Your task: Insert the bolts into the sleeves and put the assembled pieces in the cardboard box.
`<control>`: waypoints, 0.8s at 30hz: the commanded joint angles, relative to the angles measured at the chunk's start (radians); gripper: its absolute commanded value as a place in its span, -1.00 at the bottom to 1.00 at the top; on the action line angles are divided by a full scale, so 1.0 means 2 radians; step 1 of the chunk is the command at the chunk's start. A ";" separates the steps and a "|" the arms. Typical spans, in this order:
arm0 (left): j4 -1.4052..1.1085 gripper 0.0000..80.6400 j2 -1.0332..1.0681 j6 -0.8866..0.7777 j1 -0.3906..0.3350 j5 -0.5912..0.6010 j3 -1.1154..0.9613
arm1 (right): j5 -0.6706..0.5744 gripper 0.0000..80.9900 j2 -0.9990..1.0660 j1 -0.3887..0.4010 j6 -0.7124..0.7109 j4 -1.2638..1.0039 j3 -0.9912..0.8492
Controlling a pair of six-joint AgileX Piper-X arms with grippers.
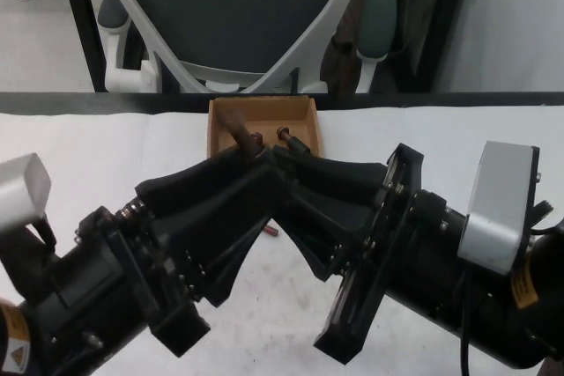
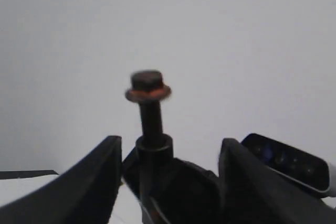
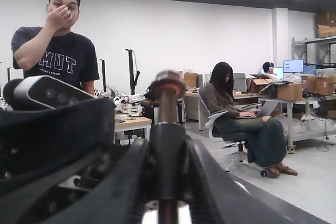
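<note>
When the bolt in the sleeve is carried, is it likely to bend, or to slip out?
Bending seems unlikely: the bolt looks like stiff metal. It may slide out if tilted, since much of its shank stands bare above the sleeve. Being round, it would probably roll if dropped.

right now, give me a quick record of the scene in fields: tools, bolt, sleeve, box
left tool: open, fingers either side of the bolt
right tool: shut on the sleeve
bolt: shaft partly in the sleeve, head clear of it
cardboard box: far side of the bench, at least one piece inside
bench: small reddish part lying under the tools
</note>
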 commanded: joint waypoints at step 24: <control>0.174 0.29 -0.002 0.165 0.124 0.084 -0.027 | -0.012 -0.99 -0.003 -0.067 0.025 0.055 -0.006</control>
